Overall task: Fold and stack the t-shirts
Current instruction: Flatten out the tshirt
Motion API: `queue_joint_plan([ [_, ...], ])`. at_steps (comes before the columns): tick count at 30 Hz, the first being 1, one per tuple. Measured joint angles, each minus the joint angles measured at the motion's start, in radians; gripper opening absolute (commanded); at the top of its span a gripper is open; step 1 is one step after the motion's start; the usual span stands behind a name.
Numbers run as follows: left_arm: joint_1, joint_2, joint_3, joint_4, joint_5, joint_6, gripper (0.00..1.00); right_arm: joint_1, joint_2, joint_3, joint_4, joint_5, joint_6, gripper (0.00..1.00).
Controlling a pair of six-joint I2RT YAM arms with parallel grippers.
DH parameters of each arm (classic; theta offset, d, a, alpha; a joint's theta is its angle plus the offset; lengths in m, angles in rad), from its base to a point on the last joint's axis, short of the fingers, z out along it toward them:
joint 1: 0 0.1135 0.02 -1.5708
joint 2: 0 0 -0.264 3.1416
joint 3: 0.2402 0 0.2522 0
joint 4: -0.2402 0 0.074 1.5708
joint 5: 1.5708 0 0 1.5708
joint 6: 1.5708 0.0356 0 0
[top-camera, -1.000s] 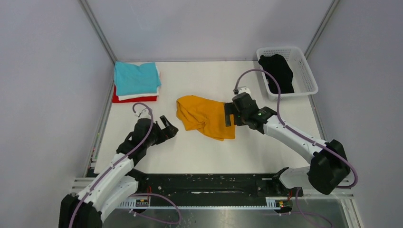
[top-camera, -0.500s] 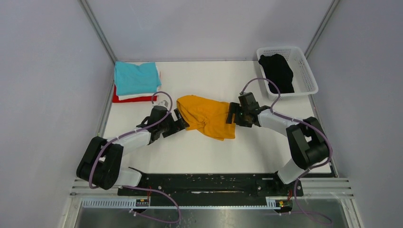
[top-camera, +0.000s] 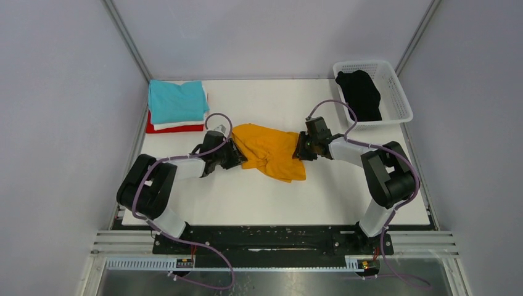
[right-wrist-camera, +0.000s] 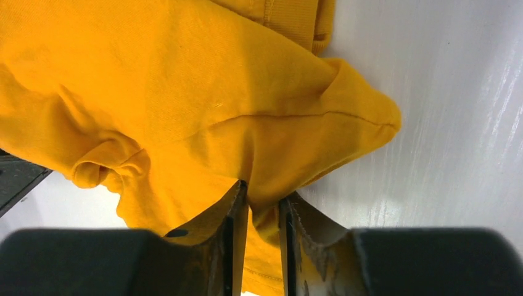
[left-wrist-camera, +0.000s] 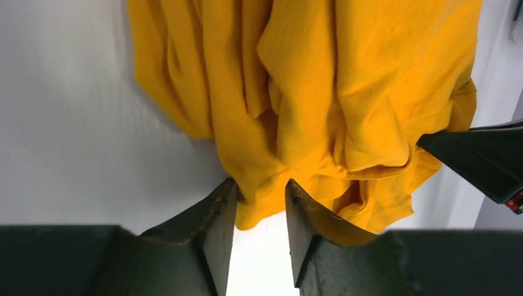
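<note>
White table top (top-camera: pixel 259 197), glossy under even, diffuse light, enclosed on three sides by plain pale grey panels: back wall (top-camera: pixel 271 31), left wall (top-camera: pixel 55 123), right wall (top-camera: pixel 475 123). A slim metal post (top-camera: pixel 126 38) runs up each far corner. Along the near edge lies a black rail (top-camera: pixel 271 237) on silver profiles (top-camera: pixel 444 243), with a brushed metal sheet (top-camera: pixel 296 280) below it

Left arm (top-camera: pixel 185 166) and right arm (top-camera: pixel 348 150) reach inward, jaws clamped narrow

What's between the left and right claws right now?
Only the crumpled mustard-orange t-shirt, spanning from the left claw to the right claw, each pinching an edge. Clearest in the top view.
</note>
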Motion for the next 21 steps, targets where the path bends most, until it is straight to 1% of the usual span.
queue_joint_plan([
  [1,-0.002,0.014,0.009,0.006,0.001,-0.002,0.25,0.000,0.000,0.000,0.001,-0.001,0.001,0.24],
  [2,-0.005,0.029,0.021,0.010,0.000,-0.001,0.11,0.000,0.000,0.000,0.001,-0.002,0.001,0.22],
  [3,-0.006,0.040,0.028,0.013,-0.001,-0.002,0.00,0.000,0.000,0.000,0.001,-0.002,0.001,0.18],
  [8,-0.010,0.069,0.053,-0.004,-0.019,0.002,0.00,-0.002,0.000,0.000,0.001,-0.001,0.002,0.00],
  [10,-0.010,0.043,0.045,-0.030,-0.042,0.007,0.00,-0.008,-0.006,-0.002,0.000,0.004,0.003,0.00],
  [12,-0.012,-0.016,0.023,-0.079,-0.079,0.014,0.00,-0.016,-0.029,-0.008,-0.002,0.018,0.003,0.00],
  [15,-0.014,-0.167,0.005,-0.180,-0.164,0.027,0.00,-0.033,-0.114,-0.025,-0.030,0.049,-0.002,0.00],
  [21,-0.013,-0.511,0.021,-0.325,-0.350,0.070,0.00,-0.054,-0.397,-0.034,-0.088,0.129,-0.036,0.00],
])
